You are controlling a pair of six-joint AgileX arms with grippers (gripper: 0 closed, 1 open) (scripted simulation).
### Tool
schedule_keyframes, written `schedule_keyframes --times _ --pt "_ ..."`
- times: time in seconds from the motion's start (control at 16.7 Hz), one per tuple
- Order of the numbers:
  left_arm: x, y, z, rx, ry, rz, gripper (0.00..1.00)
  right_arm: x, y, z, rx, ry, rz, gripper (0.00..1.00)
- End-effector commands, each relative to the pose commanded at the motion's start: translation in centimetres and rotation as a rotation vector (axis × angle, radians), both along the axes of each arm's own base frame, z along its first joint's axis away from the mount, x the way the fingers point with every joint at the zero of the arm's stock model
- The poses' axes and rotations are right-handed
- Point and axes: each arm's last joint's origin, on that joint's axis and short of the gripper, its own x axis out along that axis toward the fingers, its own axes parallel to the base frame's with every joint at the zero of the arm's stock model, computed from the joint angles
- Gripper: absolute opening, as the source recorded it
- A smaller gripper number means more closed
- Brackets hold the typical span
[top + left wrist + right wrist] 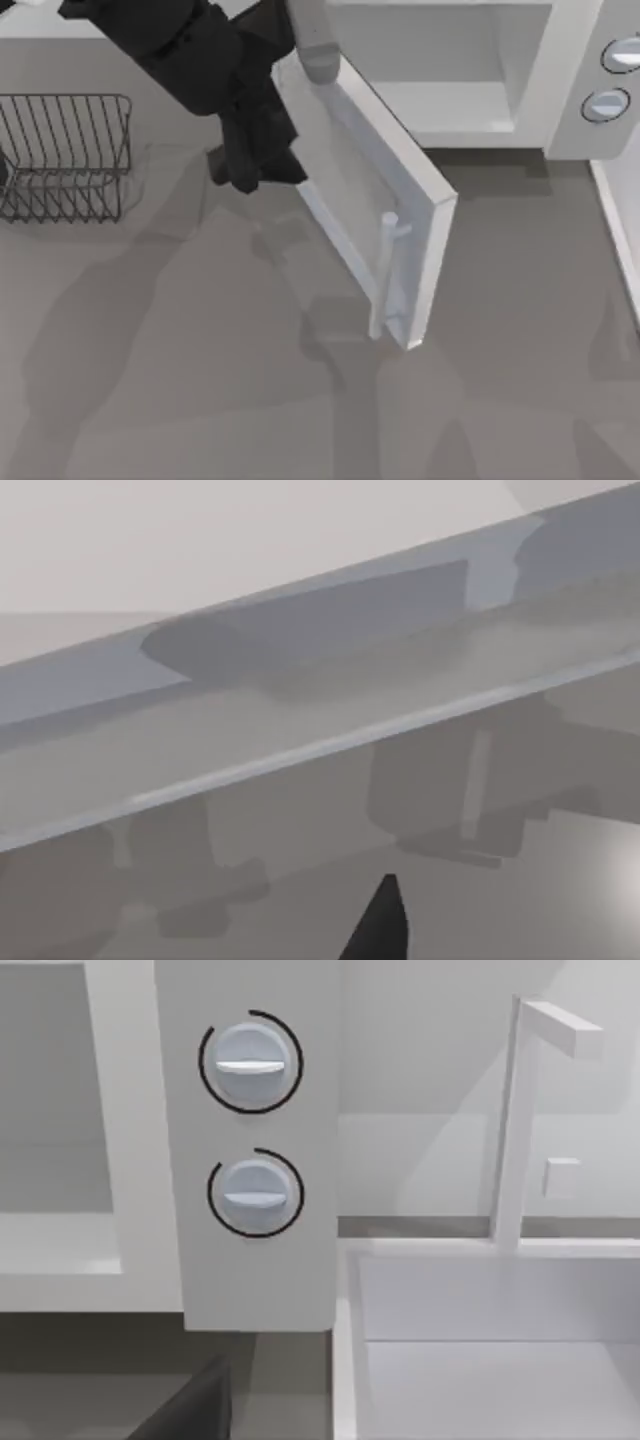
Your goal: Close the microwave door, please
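White microwave door [375, 215] is the landmark here. It stands partly open, hinged at the microwave's [520, 70] left front corner and swung out toward the near side of the table, its long axis running diagonally from that hinge to the free edge nearest the camera. The pale bar handle [385, 275] sits on the door's outer face near the free edge.

Left gripper [255, 160] is beside the door's outer face, not yet touching, near the hinge half, well short of the handle; whether its fingers are open or closed, cannot tell. One dark fingertip [378, 925] shows in the left wrist view, with the door's glazed panel [320, 720] close ahead.

So the door lies just right of the left gripper, and the cavity beyond it. Judged next move: push right and away, toward the cavity.

Wire basket [65, 155] lies far left of the door. Knobs [250, 1125] are beyond the door's right. Right arm parked there.
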Motion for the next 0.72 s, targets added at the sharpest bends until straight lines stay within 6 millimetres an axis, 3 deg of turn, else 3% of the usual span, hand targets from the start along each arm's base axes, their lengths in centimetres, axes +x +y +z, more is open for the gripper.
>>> schedule_keyframes --times 0.24,0.72 --pt "0.0 0.0 0.0 0.0 0.0 0.0 0.02 0.0 0.0 0.0 0.0 0.0 0.0 1.0" --pt "0.0 0.0 0.0 0.0 0.0 0.0 0.0 0.0 0.0 0.0 0.0 0.0 0.0 1.0"
